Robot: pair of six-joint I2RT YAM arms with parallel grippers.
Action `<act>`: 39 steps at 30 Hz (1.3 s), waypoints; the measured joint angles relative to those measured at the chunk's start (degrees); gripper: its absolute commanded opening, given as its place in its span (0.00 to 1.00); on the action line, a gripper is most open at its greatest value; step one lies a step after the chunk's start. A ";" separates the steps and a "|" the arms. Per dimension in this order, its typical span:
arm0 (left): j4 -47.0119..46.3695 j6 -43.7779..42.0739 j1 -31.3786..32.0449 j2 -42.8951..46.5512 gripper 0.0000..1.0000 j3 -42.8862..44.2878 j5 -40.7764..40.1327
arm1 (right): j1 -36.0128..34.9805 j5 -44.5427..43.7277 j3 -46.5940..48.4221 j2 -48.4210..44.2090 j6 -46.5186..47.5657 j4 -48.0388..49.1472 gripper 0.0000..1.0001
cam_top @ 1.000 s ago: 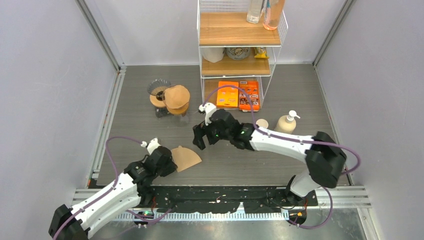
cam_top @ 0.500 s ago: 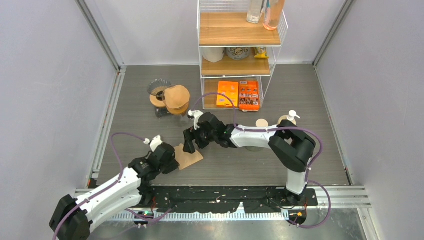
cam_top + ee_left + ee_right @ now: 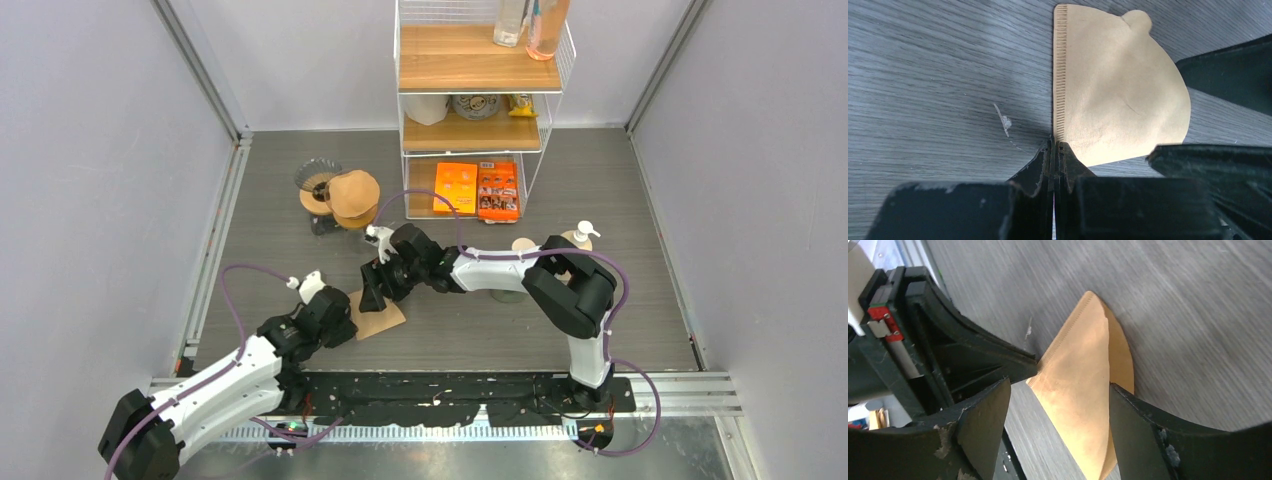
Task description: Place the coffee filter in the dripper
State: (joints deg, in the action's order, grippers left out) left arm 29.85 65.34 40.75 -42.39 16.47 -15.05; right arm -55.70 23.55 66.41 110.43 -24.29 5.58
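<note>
Toward 7 o'clock on the grey table [image 3: 600, 180], well short of the near edge, the one loose coffee filter [image 3: 380, 318] bulges open. The left gripper [image 3: 343, 322] has its fingers pressed together on the filter's seamed corner. The right gripper [image 3: 372, 296] reaches in from 2 o'clock with its fingers spread either side of the paper, not closed on it. Bare tabletop stretches to 3 o'clock and along the left wall. At 11 o'clock from the filter stands the single dripper [image 3: 317, 180], touching a tan domed stack [image 3: 354, 194], with clear floor between them and the filter. The wire rack [image 3: 548, 120] fills 12 o'clock, with two orange boxes [image 3: 455, 188] at its foot and two bottles [image 3: 548, 25] on top. One pump bottle [image 3: 574, 244] stands behind the right arm.
</note>
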 measured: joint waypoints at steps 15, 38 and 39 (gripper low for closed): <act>0.68 0.07 0.02 0.70 0.00 0.00 -0.70 | -0.50 4.87 2.43 0.81 -1.66 -2.91 0.60; -1.75 -0.55 0.00 4.44 0.12 -1.36 -0.15 | -0.50 4.20 3.96 2.43 -0.63 -6.19 0.05; -1.66 -0.94 0.02 5.03 0.19 -1.25 -0.17 | -0.50 3.85 3.63 1.66 0.68 -6.32 0.05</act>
State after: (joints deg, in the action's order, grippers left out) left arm 28.18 64.40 40.77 -37.36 15.22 -15.22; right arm -56.21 27.40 70.04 112.09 -23.62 -0.73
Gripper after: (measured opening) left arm 0.058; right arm 0.062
